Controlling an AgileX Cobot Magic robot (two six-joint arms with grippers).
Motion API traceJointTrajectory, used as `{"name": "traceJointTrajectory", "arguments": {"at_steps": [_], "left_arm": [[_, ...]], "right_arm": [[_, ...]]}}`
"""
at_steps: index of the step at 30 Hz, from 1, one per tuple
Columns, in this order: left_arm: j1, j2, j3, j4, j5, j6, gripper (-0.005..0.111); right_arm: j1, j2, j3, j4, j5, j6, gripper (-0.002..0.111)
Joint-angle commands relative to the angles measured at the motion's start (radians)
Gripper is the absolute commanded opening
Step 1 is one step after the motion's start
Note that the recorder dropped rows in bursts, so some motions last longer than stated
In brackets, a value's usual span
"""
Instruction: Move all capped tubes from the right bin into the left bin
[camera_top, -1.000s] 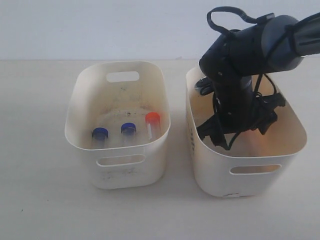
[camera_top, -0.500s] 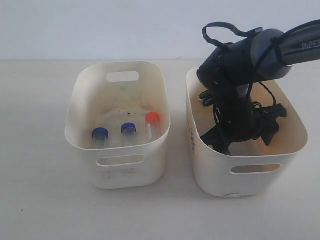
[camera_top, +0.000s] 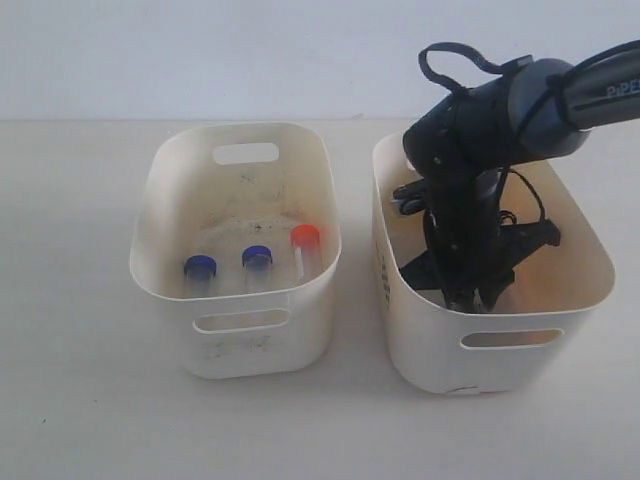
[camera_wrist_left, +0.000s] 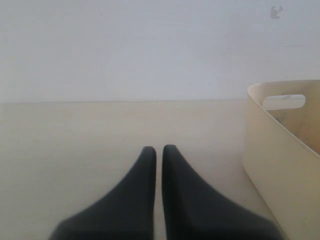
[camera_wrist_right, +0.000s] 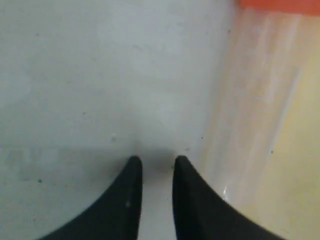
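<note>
The left bin (camera_top: 262, 345) holds three capped tubes standing against its near wall: two with blue caps (camera_top: 200, 266) (camera_top: 257, 256) and one with an orange-red cap (camera_top: 305, 236). My right gripper (camera_top: 476, 292) reaches deep into the right bin (camera_top: 500, 352), near its front wall. In the right wrist view the right gripper (camera_wrist_right: 157, 160) is open by a narrow gap just above the pale bin floor, nothing between its fingers. A clear tube (camera_wrist_right: 255, 100) with an orange-red cap (camera_wrist_right: 280, 4) lies just beside one finger. My left gripper (camera_wrist_left: 159, 148) is shut and empty over the table.
The left bin's outer wall (camera_wrist_left: 280, 150) stands close beside the left gripper in the left wrist view. Black print (camera_top: 378, 262) marks the right bin's side. Cables (camera_top: 455, 55) loop above the right arm. Both bins sit on a pale table (camera_top: 80, 380).
The right arm has turned at the wrist and sunk lower into the right bin, toward its near wall. The three tubes in the left bin have not moved.
</note>
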Motion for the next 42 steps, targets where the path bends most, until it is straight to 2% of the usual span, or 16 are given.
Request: {"name": "traceJointTrajectory", "arguments": {"at_steps": [1,11,13,16,18,19,30,32,36,42], "left_arm": [[-0.007,0.004,-0.002,-0.003,-0.007,-0.004,0.004],[-0.007,0.004,-0.002,-0.003,-0.007,-0.004,0.004],[-0.007,0.004,-0.002,-0.003,-0.007,-0.004,0.004],[-0.007,0.004,-0.002,-0.003,-0.007,-0.004,0.004],[-0.007,0.004,-0.002,-0.003,-0.007,-0.004,0.004],[-0.007,0.004,-0.002,-0.003,-0.007,-0.004,0.004],[-0.007,0.004,-0.002,-0.003,-0.007,-0.004,0.004],[-0.007,0.004,-0.002,-0.003,-0.007,-0.004,0.004],[-0.007,0.004,-0.002,-0.003,-0.007,-0.004,0.004],[-0.007,0.004,-0.002,-0.003,-0.007,-0.004,0.004]], "right_arm": [[-0.011,-0.007,0.004,0.009,-0.022,-0.015,0.000],[-0.011,-0.068,0.004,-0.057,-0.039,0.028,0.002],[-0.011,-0.068,0.004,-0.069,-0.031,0.035,0.013],[-0.011,-0.068,0.004,-0.090,-0.022,0.054,0.042],[-0.011,-0.068,0.004,-0.108,-0.014,0.075,0.054],[-0.011,-0.068,0.004,-0.118,-0.006,0.080,0.056],[-0.011,-0.032,0.004,-0.169,0.057,0.151,0.056],[-0.011,-0.024,0.004,-0.181,0.070,0.167,0.062],[-0.011,-0.018,0.004,-0.182,0.058,0.169,0.082],[-0.011,-0.003,0.004,-0.175,0.050,0.171,0.084]]}}
